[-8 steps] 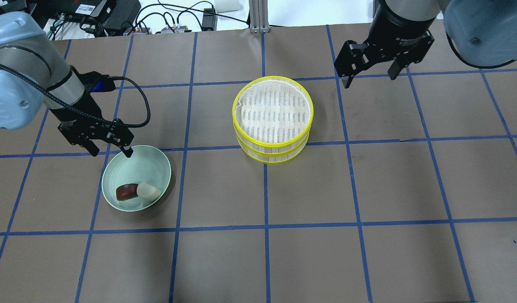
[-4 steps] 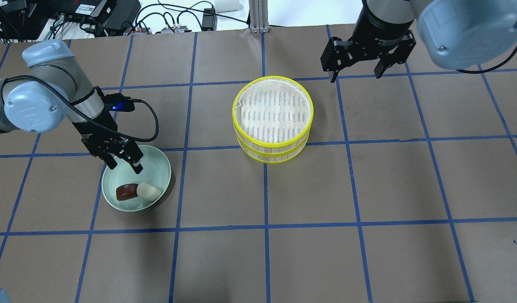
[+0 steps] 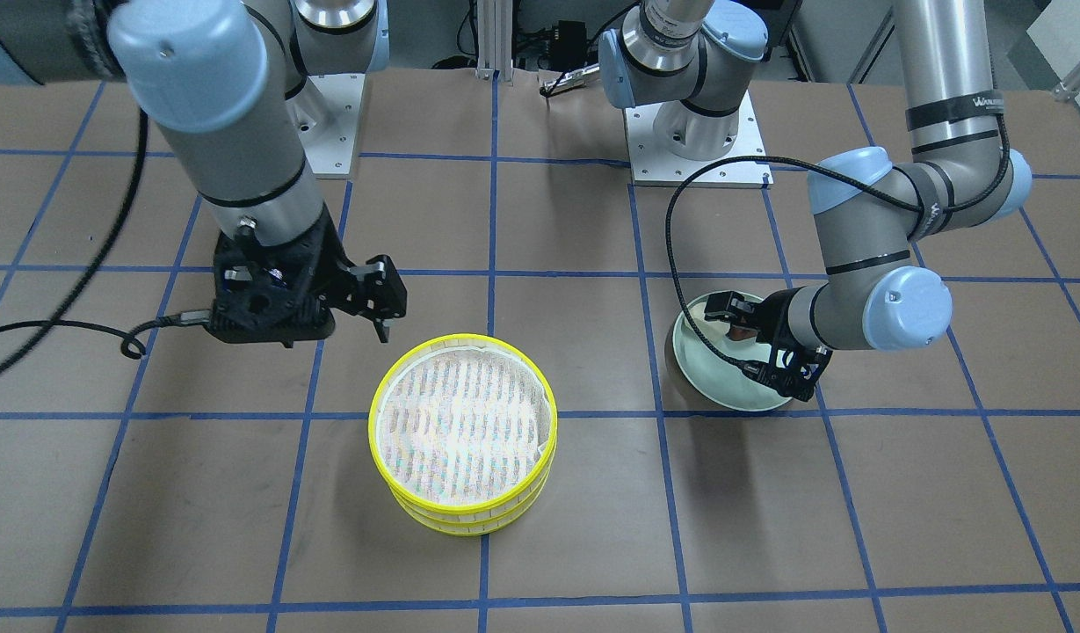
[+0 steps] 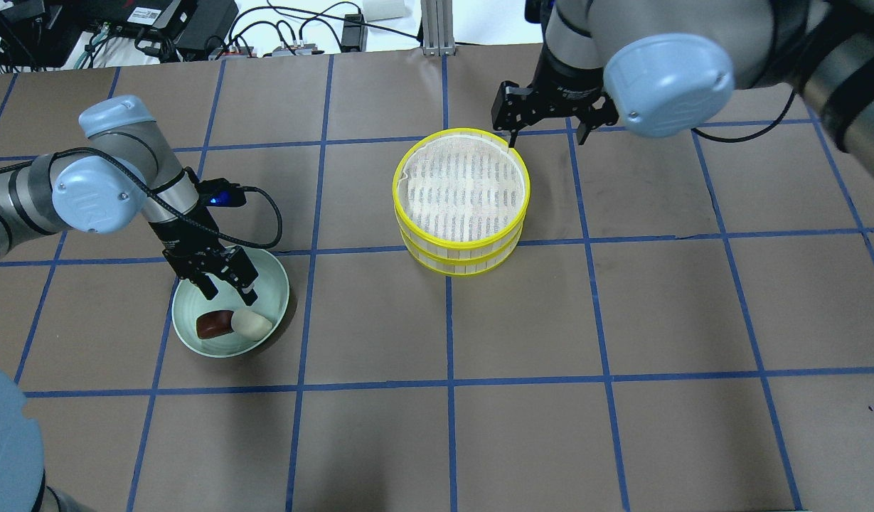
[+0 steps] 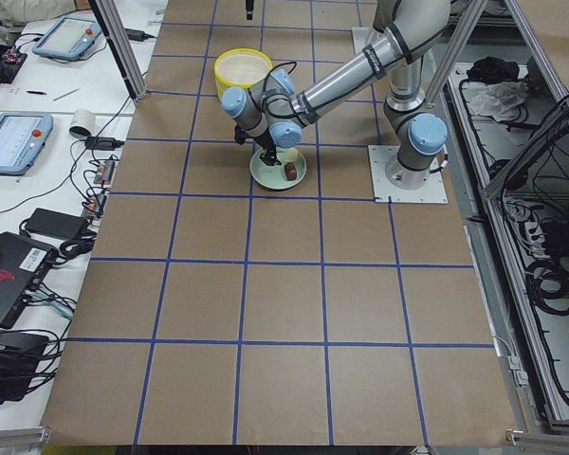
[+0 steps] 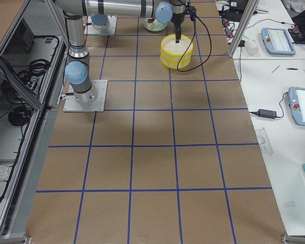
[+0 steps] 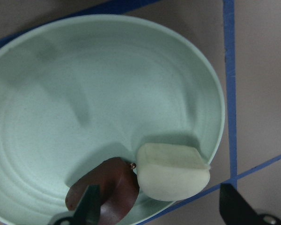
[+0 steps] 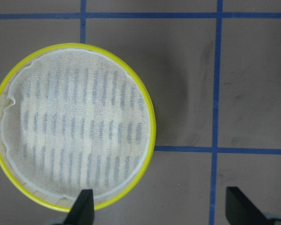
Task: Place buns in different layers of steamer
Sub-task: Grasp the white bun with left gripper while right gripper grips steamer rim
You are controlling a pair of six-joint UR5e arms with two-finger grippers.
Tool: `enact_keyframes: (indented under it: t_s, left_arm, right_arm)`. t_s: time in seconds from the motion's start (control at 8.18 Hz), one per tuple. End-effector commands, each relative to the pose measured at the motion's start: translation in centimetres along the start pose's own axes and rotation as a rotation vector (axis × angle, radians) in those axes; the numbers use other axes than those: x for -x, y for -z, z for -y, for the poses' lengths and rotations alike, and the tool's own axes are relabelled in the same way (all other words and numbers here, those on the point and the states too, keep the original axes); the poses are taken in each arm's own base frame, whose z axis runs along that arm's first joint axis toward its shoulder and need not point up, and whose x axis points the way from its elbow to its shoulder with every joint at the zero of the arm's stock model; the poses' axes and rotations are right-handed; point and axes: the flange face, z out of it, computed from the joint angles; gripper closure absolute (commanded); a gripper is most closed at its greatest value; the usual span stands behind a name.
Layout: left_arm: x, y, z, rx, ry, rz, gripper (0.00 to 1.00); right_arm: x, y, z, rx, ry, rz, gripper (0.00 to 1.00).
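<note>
Left wrist-mounted view, dark brown bun (image 7: 111, 183), touching cream bun (image 7: 173, 171)

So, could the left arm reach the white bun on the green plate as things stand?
Probably yes: the left gripper hovers open above the white bun, nothing covering it, though the brown bun lies against its side.

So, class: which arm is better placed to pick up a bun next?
Left. The left gripper hovers open over the green plate by the brown bun and white bun; the right gripper is at the steamer.
</note>
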Motion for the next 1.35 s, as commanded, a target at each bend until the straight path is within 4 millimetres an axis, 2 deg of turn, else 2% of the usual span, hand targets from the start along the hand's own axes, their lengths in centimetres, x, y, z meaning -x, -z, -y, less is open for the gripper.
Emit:
enact_keyframes:
  t_s: [0.0, 0.24, 0.49, 0.73, 0.98, 1.22]
  left_arm:
    - [-0.4, -2.3, 0.3, 0.023, -0.003, -0.052, 0.10]
    - [-0.6, -2.2, 0.4, 0.021, -0.006, -0.048, 0.10]
    - [-0.5, -1.8, 0.8, -0.007, -0.009, -0.035, 0.11]
    - [-0.5, -2.0, 0.8, -0.004, -0.009, -0.036, 0.29]
    - [-0.5, -2.3, 0.6, 0.004, -0.008, -0.040, 0.29]
    - [-0.5, -2.5, 0.5, 0.015, -0.008, -0.043, 0.27]
  right_arm:
    - [2.6, -7.4, 1.8, 0.064, -0.032, -0.004, 0.00]
    - [2.4, -11.9, 1.8, 0.114, -0.031, -0.016, 0.00]
    - [2.1, -13.8, 1.4, 0.133, -0.033, -0.027, 0.04]
    - [1.8, -14.9, 1.4, 0.141, -0.036, -0.034, 0.30]
    - [1.7, -14.7, 1.4, 0.139, -0.035, -0.038, 0.72]
    - [0.8, -14.0, 1.5, 0.131, -0.043, -0.060, 1.00]
